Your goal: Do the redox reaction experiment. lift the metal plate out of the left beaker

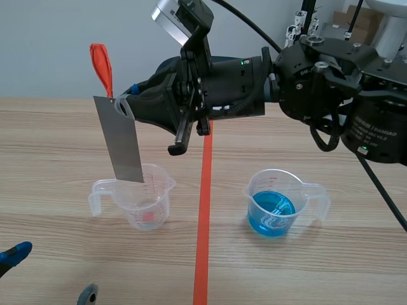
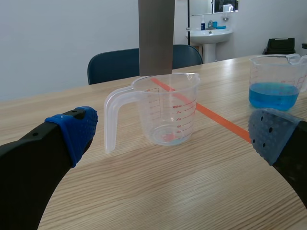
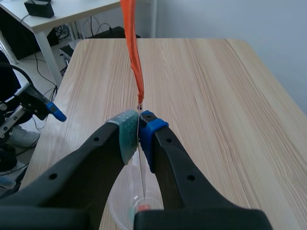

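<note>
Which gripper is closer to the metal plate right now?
Right. The right gripper is shut on the metal plate near its top edge, holding it over the left beaker. The left gripper is open, low on the robot's side of that beaker, apart from the plate.

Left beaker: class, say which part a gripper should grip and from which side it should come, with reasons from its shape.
Probably best to take the left beaker by its handle, coming in level from the robot's left. The handle juts out that way, free of the wall. The metal plate hanging at the mouth blocks a grasp from above.
</note>
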### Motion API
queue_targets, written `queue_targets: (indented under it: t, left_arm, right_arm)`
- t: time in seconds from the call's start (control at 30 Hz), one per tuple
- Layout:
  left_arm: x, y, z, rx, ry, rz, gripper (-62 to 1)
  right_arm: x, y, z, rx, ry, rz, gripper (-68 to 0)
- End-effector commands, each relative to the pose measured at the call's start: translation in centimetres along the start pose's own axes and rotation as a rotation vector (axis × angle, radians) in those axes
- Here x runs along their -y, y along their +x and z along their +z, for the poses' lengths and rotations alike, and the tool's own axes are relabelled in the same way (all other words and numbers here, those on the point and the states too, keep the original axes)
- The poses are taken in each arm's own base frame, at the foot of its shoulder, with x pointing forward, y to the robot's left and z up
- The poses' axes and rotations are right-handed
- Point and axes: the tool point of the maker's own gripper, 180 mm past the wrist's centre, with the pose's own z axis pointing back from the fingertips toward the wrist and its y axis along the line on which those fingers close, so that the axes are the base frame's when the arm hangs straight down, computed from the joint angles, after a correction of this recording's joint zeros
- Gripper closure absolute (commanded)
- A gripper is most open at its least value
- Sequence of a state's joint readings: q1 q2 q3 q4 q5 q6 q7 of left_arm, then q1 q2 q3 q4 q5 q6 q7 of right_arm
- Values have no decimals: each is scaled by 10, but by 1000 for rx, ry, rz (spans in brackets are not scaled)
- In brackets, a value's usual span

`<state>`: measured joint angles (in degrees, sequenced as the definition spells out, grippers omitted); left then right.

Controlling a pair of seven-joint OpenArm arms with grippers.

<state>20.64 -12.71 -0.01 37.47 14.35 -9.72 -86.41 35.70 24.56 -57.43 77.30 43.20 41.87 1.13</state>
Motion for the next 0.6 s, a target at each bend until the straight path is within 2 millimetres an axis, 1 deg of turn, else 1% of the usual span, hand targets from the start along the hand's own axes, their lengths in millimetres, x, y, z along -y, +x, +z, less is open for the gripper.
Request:
queue_targets:
  t: [0.0,0.2,0.43,0.57]
  left_arm:
    - [-1,9,1,44,0,0,-623]
    - [-1,9,1,44,0,0,-623]
    - [-1,9,1,44,0,0,-623]
    - [-1,9,1,44,0,0,-623]
  right_arm:
    - [7,24,5,42,3,36,-6]
    - [11,44,10,73,9,25,-6]
    - [17,57,14,78,9,6,-6]
    - [19,60,15,67,7,17,-6]
